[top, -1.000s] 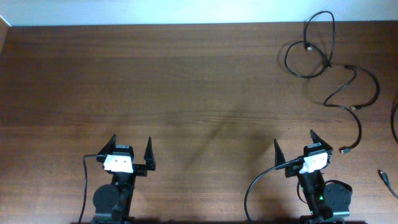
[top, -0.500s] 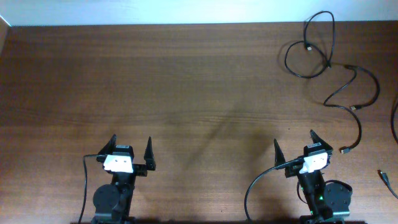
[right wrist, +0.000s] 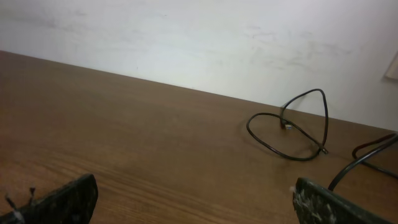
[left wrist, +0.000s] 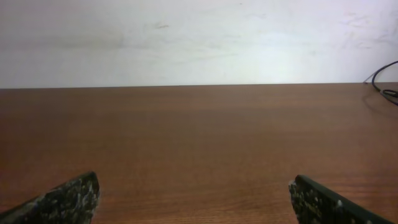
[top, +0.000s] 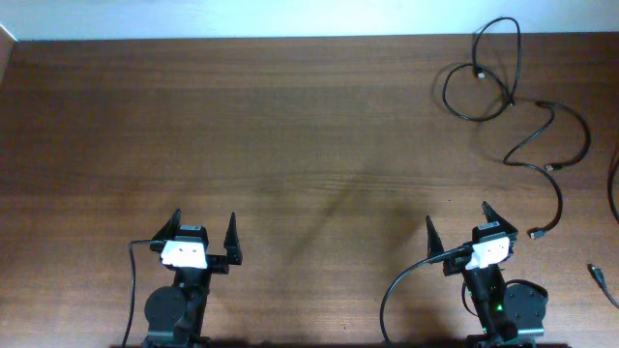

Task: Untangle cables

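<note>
Thin black cables [top: 510, 97] lie in tangled loops at the far right of the wooden table [top: 290, 145], with a loose strand ending in a small plug [top: 538, 234] near the right arm. The loops also show in the right wrist view [right wrist: 292, 134], far ahead and to the right. Another cable end [top: 600, 280] lies at the right edge. My left gripper [top: 204, 232] is open and empty near the front edge. My right gripper [top: 458, 222] is open and empty, well short of the cables.
A white wall [right wrist: 186, 43] runs behind the table's far edge. A thicker black robot wire [top: 397, 290] curls beside the right arm base. A cable bit shows at the far right of the left wrist view [left wrist: 385, 78].
</note>
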